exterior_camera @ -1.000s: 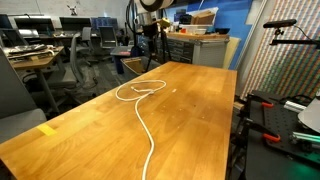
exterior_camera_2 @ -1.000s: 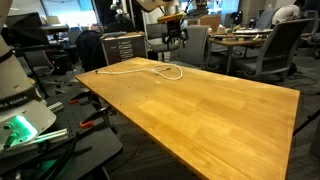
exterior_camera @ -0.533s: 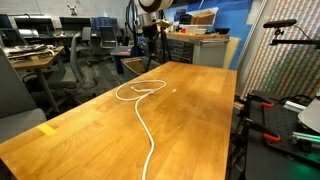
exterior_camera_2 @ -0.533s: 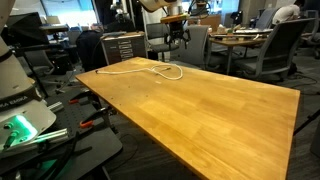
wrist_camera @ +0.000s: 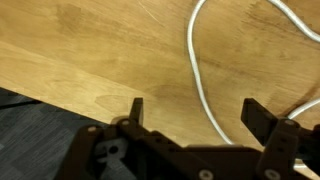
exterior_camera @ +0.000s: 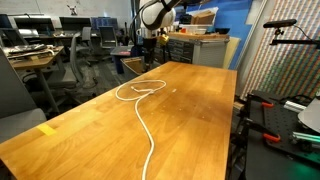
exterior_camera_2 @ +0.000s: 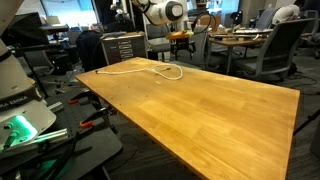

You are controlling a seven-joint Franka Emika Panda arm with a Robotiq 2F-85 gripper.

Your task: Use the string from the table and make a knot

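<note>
Wrist view: pincer (wrist_camera: 192, 108) spread wide over string (wrist_camera: 191, 60).

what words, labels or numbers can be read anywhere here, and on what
None legible in any view.
Dark band on the white machine in an exterior view: pale lettering, too blurred to read.
Yellow tape mark on the light-brown wooden table: no writing shows.

- The desk (exterior_camera: 200, 120) lies bare wood on both sides of the string (wrist_camera: 192, 62), giving wide room to come down.
- Over the string at the desk's edge, the hand (wrist_camera: 192, 108) hangs with jaws wide apart and nothing between them.
- Beyond the string, past the desk's far edge, a drawer cabinet (exterior_camera_2: 125, 47) and office chairs (exterior_camera_2: 272, 45) stand close.
</note>
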